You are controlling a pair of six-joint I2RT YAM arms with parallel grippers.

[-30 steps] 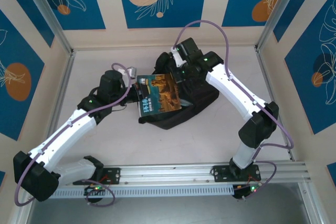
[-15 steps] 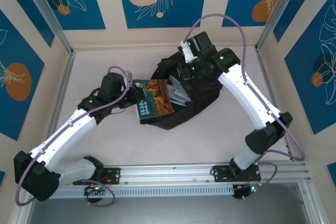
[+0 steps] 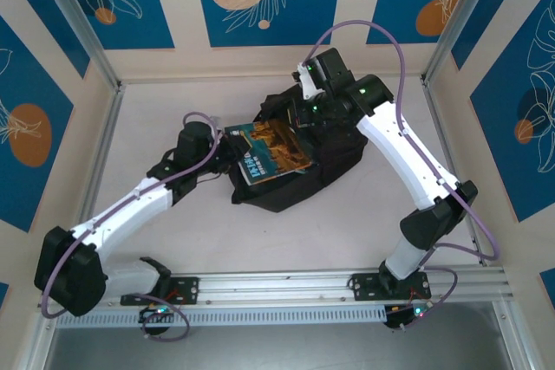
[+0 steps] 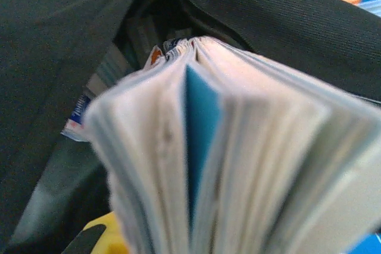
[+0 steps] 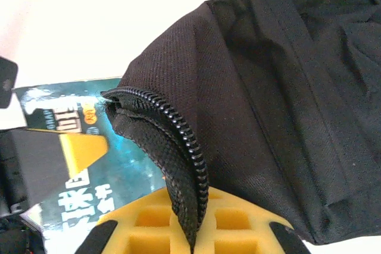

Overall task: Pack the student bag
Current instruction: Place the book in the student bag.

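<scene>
The student bag, a soft black backpack, lies mid-table with its mouth facing left. My right gripper is shut on the zipper edge of the opening and holds that flap up; its yellow pads pinch the fabric. My left gripper is shut on a book with a teal and orange cover, tilted over the bag's mouth. In the left wrist view the book's fanned page edges point into the dark opening. The teal cover lies beside the raised flap.
Printed items lie inside the bag. Aluminium posts and patterned walls ring the white table. A metal rail runs along the near edge by the arm bases.
The left arm has lowered the book a little over the bag's mouth. The right gripper lifted the zipper edge upward and keeps hold of it.
</scene>
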